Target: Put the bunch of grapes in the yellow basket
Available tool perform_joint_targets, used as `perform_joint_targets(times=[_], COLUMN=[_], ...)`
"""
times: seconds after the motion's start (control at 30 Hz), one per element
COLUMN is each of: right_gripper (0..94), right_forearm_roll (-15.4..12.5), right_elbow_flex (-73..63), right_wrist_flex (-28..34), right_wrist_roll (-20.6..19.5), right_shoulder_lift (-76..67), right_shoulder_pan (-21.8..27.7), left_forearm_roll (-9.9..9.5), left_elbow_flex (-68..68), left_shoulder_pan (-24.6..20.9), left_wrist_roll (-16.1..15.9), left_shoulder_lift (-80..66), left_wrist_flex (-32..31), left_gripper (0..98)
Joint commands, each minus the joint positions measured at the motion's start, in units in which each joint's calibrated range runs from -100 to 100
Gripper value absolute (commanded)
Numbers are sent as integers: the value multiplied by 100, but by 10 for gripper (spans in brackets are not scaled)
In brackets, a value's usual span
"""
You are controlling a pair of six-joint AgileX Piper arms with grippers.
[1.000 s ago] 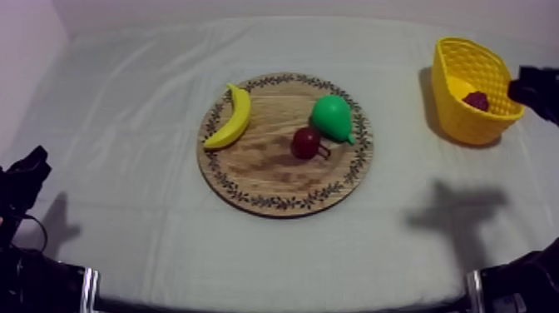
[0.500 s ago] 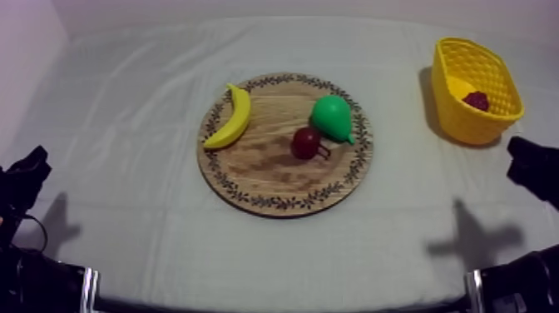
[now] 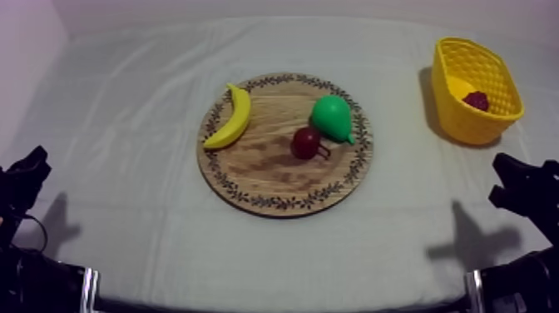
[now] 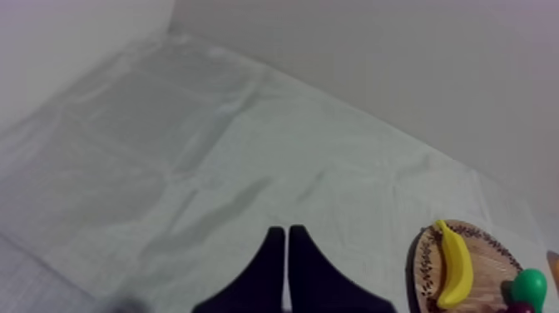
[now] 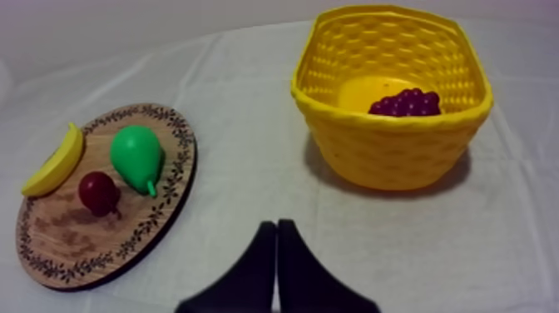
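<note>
1. The bunch of grapes (image 5: 406, 102) is lying on the bottom of the yellow basket (image 5: 391, 154), below the rim. Nothing is touching it.
2. The basket is standing upright on the cloth (image 3: 125, 125) at the table's far right, well apart from the wooden board (image 3: 266, 179).
3. The right gripper (image 5: 276, 241) is keeping its fingers pressed together in a narrow wedge and gripping nothing. It is hanging over bare cloth, with the basket ahead on one side and the board on the other, clear of both. In the top view it is sitting low at the right edge, on the near side of the basket.
4. The left gripper (image 4: 287, 250) is also closed on nothing, its fingers lying together. It is sitting low at the left side, pointing across bare cloth, with the board well off.
5. On the board, a banana (image 3: 233, 116) is lying along the left rim and a pear (image 3: 333, 118) is lying toward the right. A small red fruit (image 3: 305, 143) is sitting just beside the pear. I cannot tell whether those two are touching.
</note>
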Motion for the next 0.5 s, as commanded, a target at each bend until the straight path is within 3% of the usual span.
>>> perform_joint_targets(times=[0.0,0.17,0.47], right_gripper=[5,5,5], right_forearm_roll=[10,16,17], right_elbow_flex=[7,10,10], right_wrist_flex=[14,9,8], right_wrist_roll=[730,1255,1255], right_shoulder_lift=[0,-2,-2], right_shoulder_pan=[-5,-6,-6], left_forearm_roll=[0,0,0], left_elbow_flex=[0,0,0], left_shoulder_pan=[-2,-2,-2], left_wrist_roll=[2,2,2], left_shoulder_lift=[5,5,5], left_wrist_flex=[-1,-1,-1], left_gripper=[1,1,1])
